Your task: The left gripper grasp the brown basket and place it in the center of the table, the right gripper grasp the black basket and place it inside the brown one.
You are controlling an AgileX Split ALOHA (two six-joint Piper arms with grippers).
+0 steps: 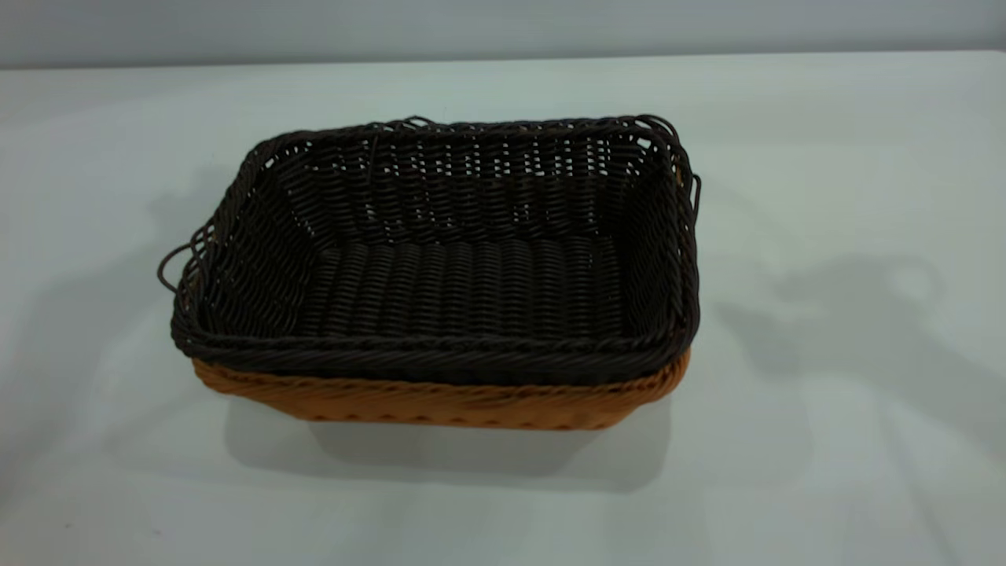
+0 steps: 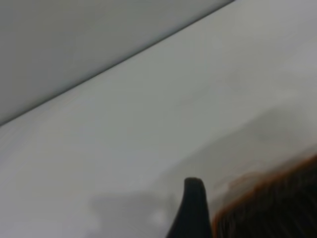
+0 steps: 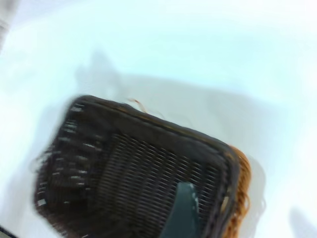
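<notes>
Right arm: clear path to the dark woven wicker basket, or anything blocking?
Probably yes. The very dark brown-black woven wicker basket sits nested in the orange-tan woven wicker basket, open top exposed. The right wrist view looks down into it past a fingertip, with nothing between.

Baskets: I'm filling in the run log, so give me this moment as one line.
black basket nested inside brown basket | stack mid-table | left gripper beside stack | right gripper high off to its right | nothing held
</notes>
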